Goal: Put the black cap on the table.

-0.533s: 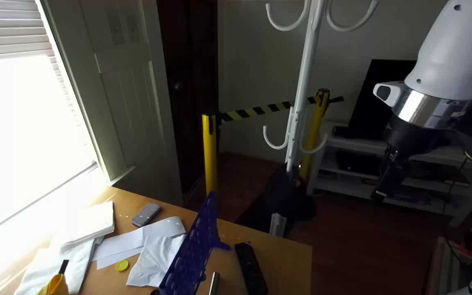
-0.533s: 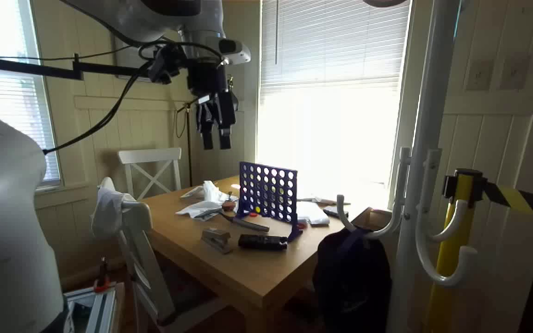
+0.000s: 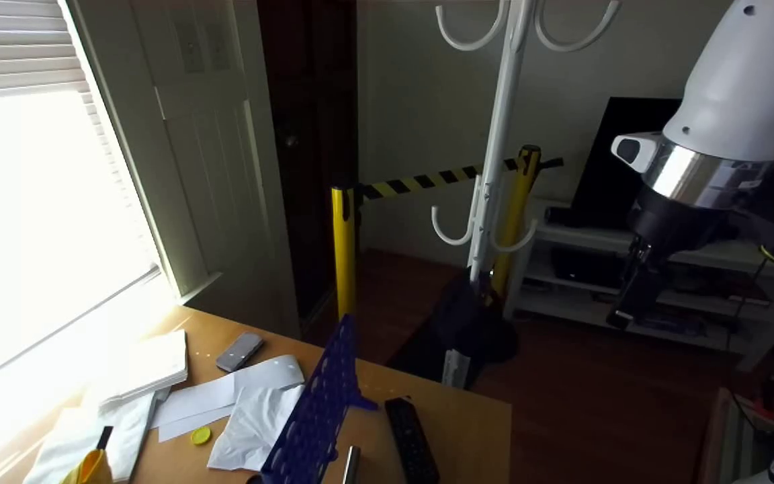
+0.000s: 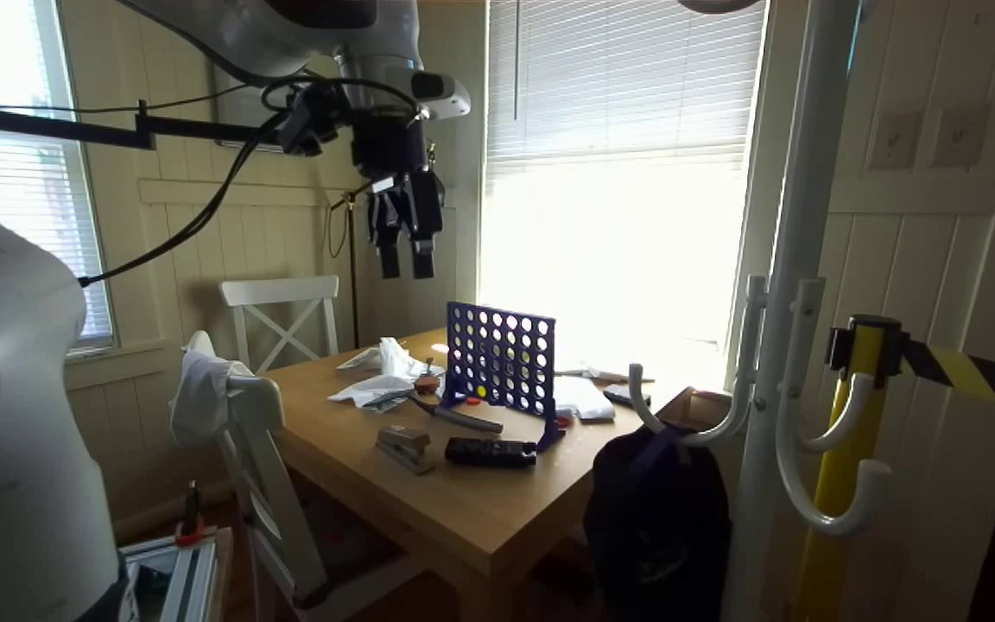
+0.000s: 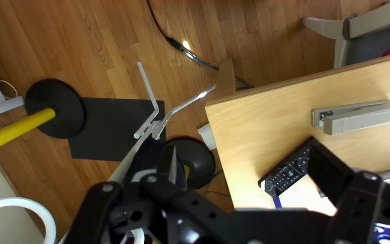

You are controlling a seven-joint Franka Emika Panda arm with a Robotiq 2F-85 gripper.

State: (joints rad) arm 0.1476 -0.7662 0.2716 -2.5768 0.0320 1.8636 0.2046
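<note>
The black cap (image 4: pixel 657 527) is a dark, floppy fabric lump. It hangs by a dark strap from a low hook of the white coat rack, beside the table corner. It also shows, dim, in an exterior view (image 3: pixel 471 319) and partly behind my left finger in the wrist view (image 5: pixel 145 156). The light brown wooden table (image 4: pixel 472 510) shows its bare near corner in the wrist view (image 5: pixel 239 135) and in an exterior view (image 3: pixel 471 430). My gripper (image 4: pixel 407 263) is open and empty, high above the table, pointing down and apart from the cap; its spread fingers (image 5: pixel 247 167) frame the table edge.
The white coat rack (image 3: pixel 498 141) has several curved hooks. On the table are a blue upright game grid (image 4: pixel 502 358), a black remote (image 5: pixel 288 169), a grey stapler (image 5: pixel 359 117), papers and a phone (image 3: pixel 239 351). Yellow barrier posts (image 3: pixel 344 249) stand behind. A white chair (image 4: pixel 269 484) stands beside the table.
My gripper has hardly moved. The cap and the things on the table have not moved.
</note>
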